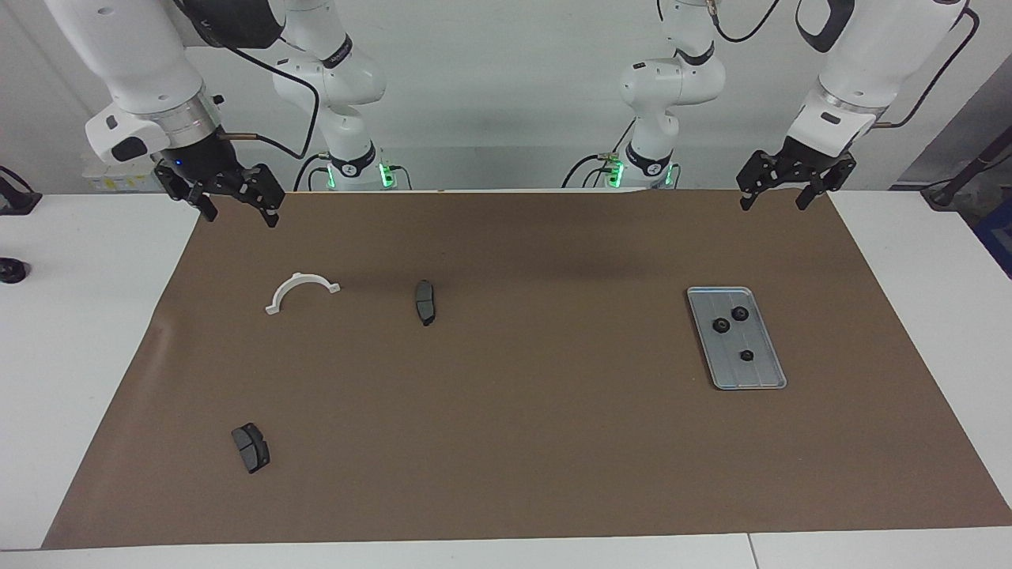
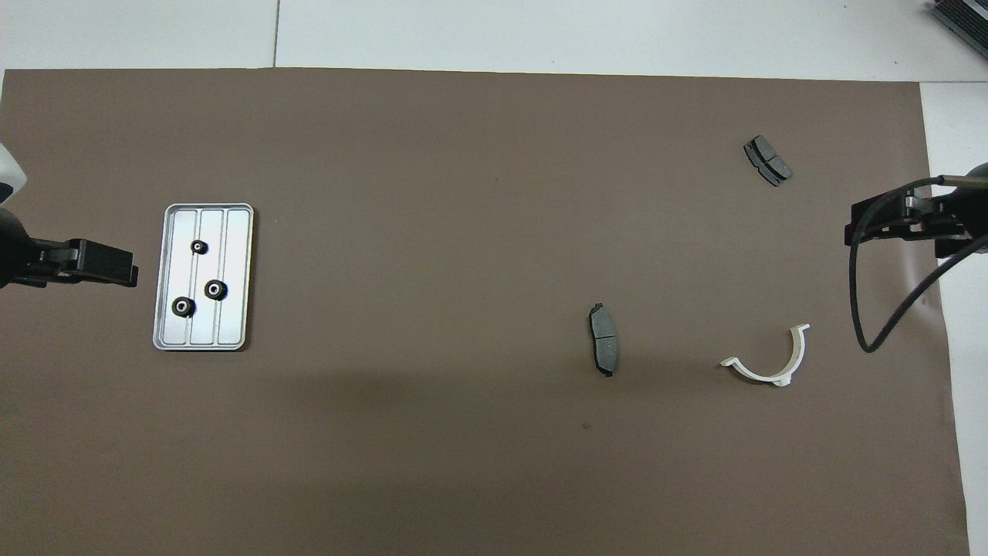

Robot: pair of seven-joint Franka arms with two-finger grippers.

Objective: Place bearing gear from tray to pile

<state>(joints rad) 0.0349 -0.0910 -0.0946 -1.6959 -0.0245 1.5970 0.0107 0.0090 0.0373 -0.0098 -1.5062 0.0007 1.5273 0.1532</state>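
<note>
The silver-grey tray (image 1: 760, 373) (image 2: 233, 324) lies on the brown mat toward the left arm's end of the table. Three small black bearing gears rest in it: one (image 1: 740, 314) (image 2: 216, 289), a second (image 1: 720, 325) (image 2: 182, 306) and a third (image 1: 745, 356) (image 2: 200, 246). My left gripper (image 1: 774, 204) (image 2: 131, 274) hangs open and empty above the mat's edge, off to the side of the tray. The right gripper (image 1: 240, 218) (image 2: 855, 230) is also open and empty, up over the mat's edge at the right arm's end. No pile is in view.
A white half-ring clamp (image 1: 300, 291) (image 2: 772, 363) and a dark brake pad (image 1: 425, 302) (image 2: 603, 340) lie toward the right arm's end. A second brake pad (image 1: 251, 447) (image 2: 767, 161) lies farther from the robots. White table surrounds the mat.
</note>
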